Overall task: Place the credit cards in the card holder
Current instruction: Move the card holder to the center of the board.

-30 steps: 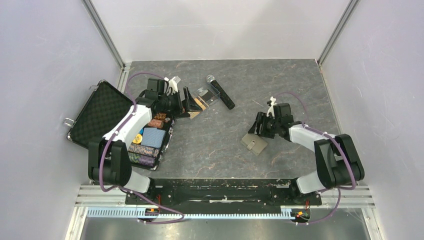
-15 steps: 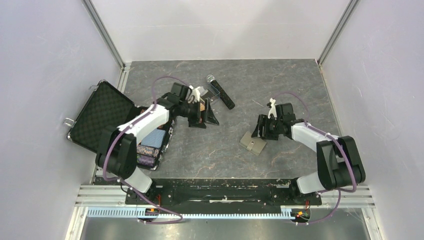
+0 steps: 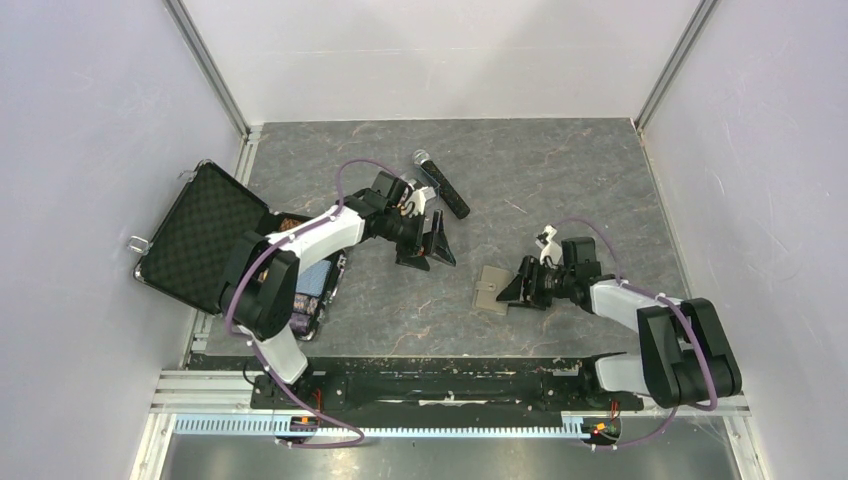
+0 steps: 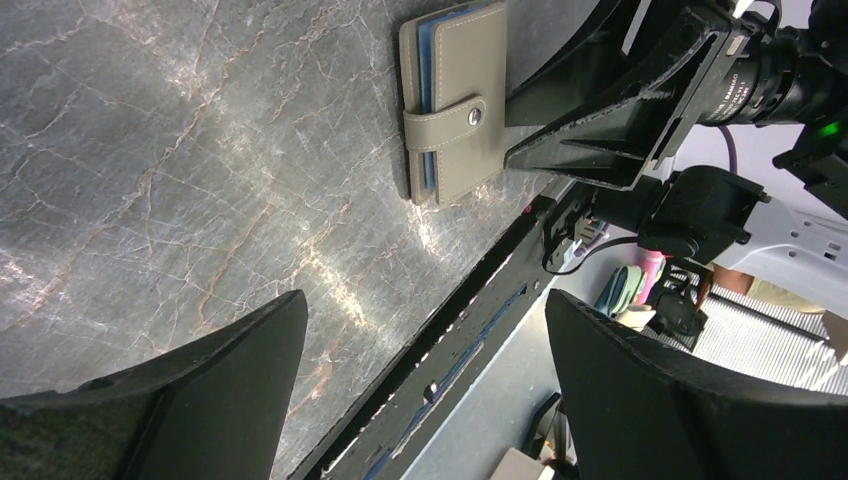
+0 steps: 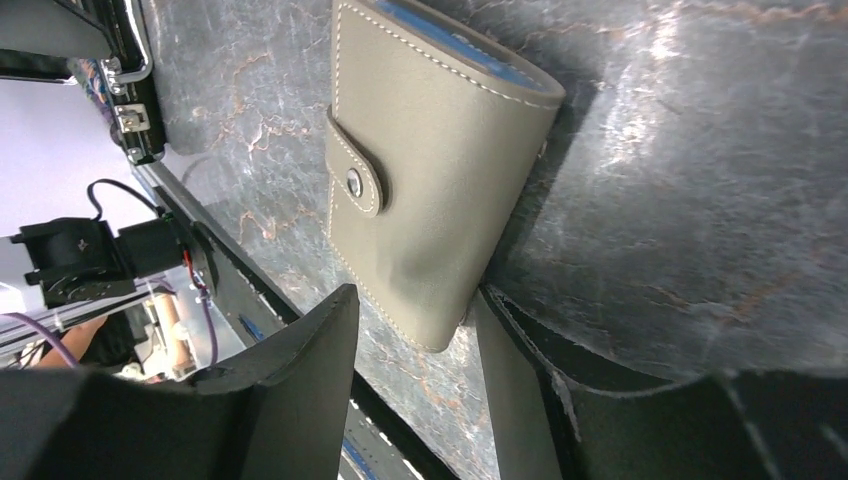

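Top: wallet [image 3: 490, 290] snapped shut, flat on surface [image 3: 560, 190], R hand [image 3: 512, 291] at its edge.
L wrist: L hand [image 4: 425, 320] spread wide, empty — well apart from wallet.
R wrist: R hand part-spread, straddling wallet corner — not pinching.

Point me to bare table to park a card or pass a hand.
Free: far right corner beyond the right gripper; near strip between case and wallet. Crowded: around case, and centre by left gripper and black stick.
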